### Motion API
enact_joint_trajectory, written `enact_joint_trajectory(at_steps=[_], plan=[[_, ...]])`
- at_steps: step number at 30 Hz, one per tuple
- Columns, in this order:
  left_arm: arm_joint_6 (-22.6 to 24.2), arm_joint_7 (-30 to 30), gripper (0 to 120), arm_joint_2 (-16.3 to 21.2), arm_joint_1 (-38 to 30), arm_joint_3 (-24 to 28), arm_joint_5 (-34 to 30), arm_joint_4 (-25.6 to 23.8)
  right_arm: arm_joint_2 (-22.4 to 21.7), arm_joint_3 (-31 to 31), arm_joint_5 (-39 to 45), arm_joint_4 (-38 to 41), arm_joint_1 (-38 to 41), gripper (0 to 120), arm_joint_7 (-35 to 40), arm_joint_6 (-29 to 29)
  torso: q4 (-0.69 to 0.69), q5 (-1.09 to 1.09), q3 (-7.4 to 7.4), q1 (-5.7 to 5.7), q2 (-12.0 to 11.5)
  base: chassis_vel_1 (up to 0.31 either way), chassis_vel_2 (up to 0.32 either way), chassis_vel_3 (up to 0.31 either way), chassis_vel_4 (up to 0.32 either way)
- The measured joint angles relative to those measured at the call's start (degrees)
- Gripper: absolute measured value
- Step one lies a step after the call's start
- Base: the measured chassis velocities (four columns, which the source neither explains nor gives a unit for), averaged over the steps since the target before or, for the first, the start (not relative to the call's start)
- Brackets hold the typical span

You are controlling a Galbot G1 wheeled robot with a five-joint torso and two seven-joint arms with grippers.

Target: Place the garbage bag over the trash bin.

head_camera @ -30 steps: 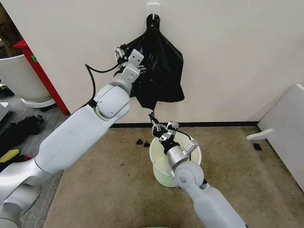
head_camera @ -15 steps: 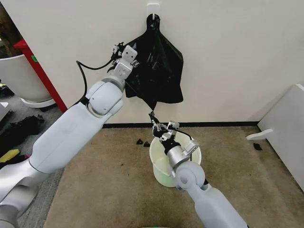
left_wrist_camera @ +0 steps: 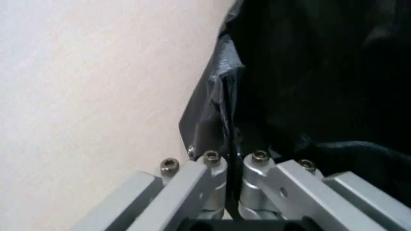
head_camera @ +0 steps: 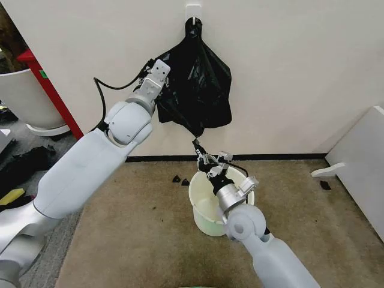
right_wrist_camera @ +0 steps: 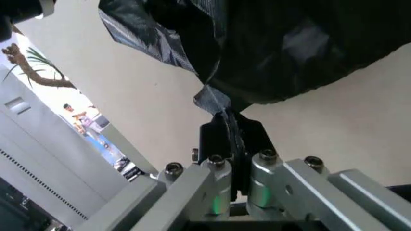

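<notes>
While the garbage bag hangs black and crinkled from a small white hook high on the cream wall, both arms have hold of it. The left gripper is raised to the bag's left edge, against the wall, and the left wrist view shows its two metal fingers pressed together with a thin fold of the black plastic pinched between them. The right gripper sits lower, near the middle of the scene, just above the trash bin, and it grips the bag's lowest corner, where the plastic draws down to a narrow point. In the right wrist view its fingers are closed on that twisted tip, with the bulk of the bag spreading out beyond them. The bin is a small round cream-white bucket standing upright on the brown carpet, close to the dark baseboard at the foot of the wall and directly below the hanging bag; the right arm crosses in front of its near right side, so part of its rim is hidden. The bag is apart from the bin and no part of it lies over the rim. A few small dark scraps lie on the carpet just left of the bin. At the far left a red post leans beside a large white rounded pot, and a white panel stands at the right edge.
</notes>
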Motion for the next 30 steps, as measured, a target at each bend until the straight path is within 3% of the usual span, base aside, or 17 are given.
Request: enact_joint_trajectory(at_steps=[8, 11, 23, 26, 30], plan=[[-0.25, -0.56, 0, 0.15, -1.07, -0.82, -2.65, -0.82, -0.45, 0.91, -0.27, 0.25, -0.51, 0, -0.21, 0.09, 0.0, 0.0, 0.0, 0.0, 0.0, 0.0, 0.0, 0.0, 0.0], [-0.37, -0.89, 0, 0.19, -1.51, -1.04, -4.06, -1.06, -0.83, 1.37, -0.5, 0.65, -0.84, 5, -0.2, 0.05, 0.0, 0.0, 0.0, 0.0, 0.0, 0.0, 0.0, 0.0, 0.0], [-2.33, -2.29, 0, -0.16, -1.78, -1.79, -12.3, -1.99, -4.16, 7.4, -6.47, 7.54, -6.71, 53, -2.48, -1.49, -0.02, 0.0, 0.0, 0.0, 0.0, 0.0, 0.0, 0.0, 0.0], [-2.44, -2.25, 0, 0.15, -1.61, -2.22, -14.39, -2.6, -5.11, 8.69, -6.55, 9.54, -6.46, 59, -2.31, -2.34, -0.01, 0.01, 0.0, 0.0, 0.0, 0.0, 0.0, 0.0, 0.0], [-3.31, -1.33, 0, 0.82, -1.36, -2.83, -17.51, -3.09, -6.78, 10.71, -4.83, 13.37, -4.04, 79, -0.87, -5.02, 0.0, 0.0, 0.0, 0.0, 0.0, 0.0, 0.0, 0.0, 0.0]])
